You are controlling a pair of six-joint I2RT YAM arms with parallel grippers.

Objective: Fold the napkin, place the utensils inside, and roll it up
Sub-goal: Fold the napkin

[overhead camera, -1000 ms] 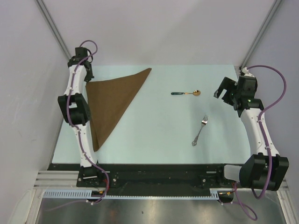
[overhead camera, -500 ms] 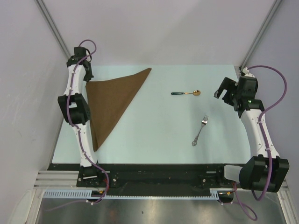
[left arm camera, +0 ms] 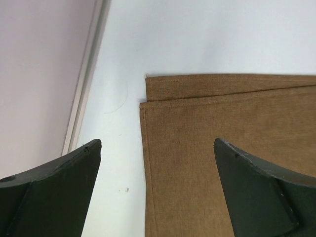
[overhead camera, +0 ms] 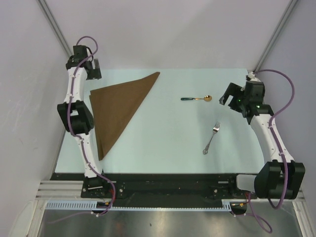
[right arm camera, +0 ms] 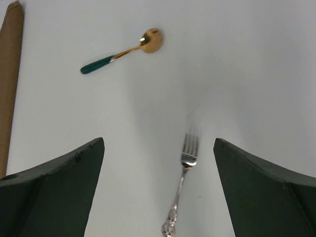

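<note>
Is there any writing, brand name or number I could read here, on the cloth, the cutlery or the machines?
None: no readable text anywhere. The plain brown cloth napkin is unmarked, the silver metal fork and green-handled gold spoon show no legible stamp, and the left white arm and right white arm show no label.

Pale blue table (overhead camera: 163, 148) between plain white walls (overhead camera: 173, 29), metal rail (overhead camera: 148, 205) in front.

brown napkin (overhead camera: 117, 109) folded triangle, left; green-handled gold spoon (overhead camera: 196, 98), silver fork (overhead camera: 211, 138) right.
</note>
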